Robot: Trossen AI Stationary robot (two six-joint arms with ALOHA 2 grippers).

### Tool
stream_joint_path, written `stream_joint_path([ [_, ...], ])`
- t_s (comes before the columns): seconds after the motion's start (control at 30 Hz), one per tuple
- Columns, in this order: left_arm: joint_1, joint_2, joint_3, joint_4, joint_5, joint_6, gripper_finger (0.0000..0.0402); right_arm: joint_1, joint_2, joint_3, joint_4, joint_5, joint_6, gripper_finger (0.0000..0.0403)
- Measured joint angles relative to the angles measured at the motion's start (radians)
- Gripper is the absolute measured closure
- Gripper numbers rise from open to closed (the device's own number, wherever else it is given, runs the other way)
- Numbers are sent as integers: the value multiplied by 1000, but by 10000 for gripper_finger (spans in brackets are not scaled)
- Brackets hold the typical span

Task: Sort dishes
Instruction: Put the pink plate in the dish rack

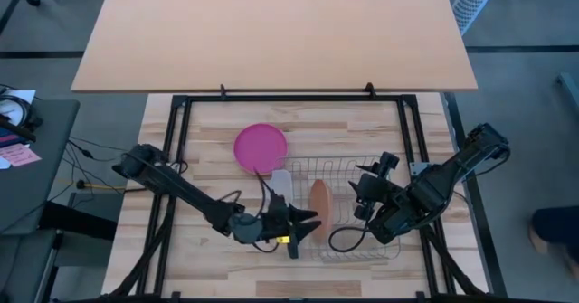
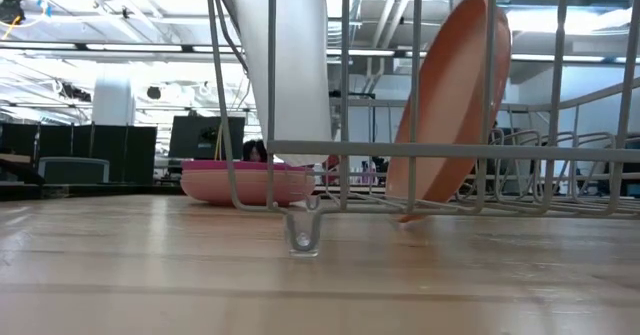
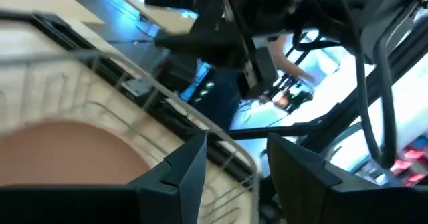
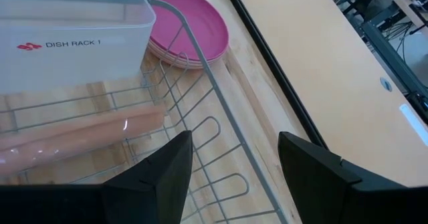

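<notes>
An orange-tan plate (image 1: 318, 203) (image 2: 450, 95) stands on its edge between the wires of the silver rack (image 1: 348, 208), leaning a little. A stack of pink plates (image 1: 261, 146) (image 4: 190, 23), magenta on top, lies flat on the table beyond the rack's far left corner. My left gripper (image 1: 309, 222) (image 3: 231, 164) is open at the rack's left side, close to the orange-tan plate (image 3: 67, 150), with nothing between its fingers. My right gripper (image 1: 362, 199) (image 4: 231, 164) hangs open over the rack's right half, slanting down, also with nothing between its fingers.
A translucent white tray (image 1: 280, 184) (image 4: 67, 43) marked DISH RACK 1 stands at the rack's far left end. A black frame (image 1: 294, 96) runs around the wooden table. Bare wood lies left of the pink stack and along the near edge.
</notes>
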Motion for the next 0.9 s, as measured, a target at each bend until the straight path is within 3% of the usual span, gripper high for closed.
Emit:
stream_joint_path([
  [0.27, 50, -324, 0, -543, -39, 147, 249, 0, 0, 0, 0, 0, 0, 178],
  [0.47, 183, -519, 1, -996, 229, 233, 249, -3, 0, 0, 8, 0, -22, 178],
  [0.63, 335, -561, 0, -1387, 235, 245, 249, -29, 0, 0, 51, 0, -107, 178],
  [0.77, 447, -527, -43, -1475, 252, 257, 247, -63, 0, 0, 107, 0, -198, 178],
  [0.9, 535, -482, -124, -1472, 408, 306, 237, -94, 0, 0, 149, -4, -270, 178],
])
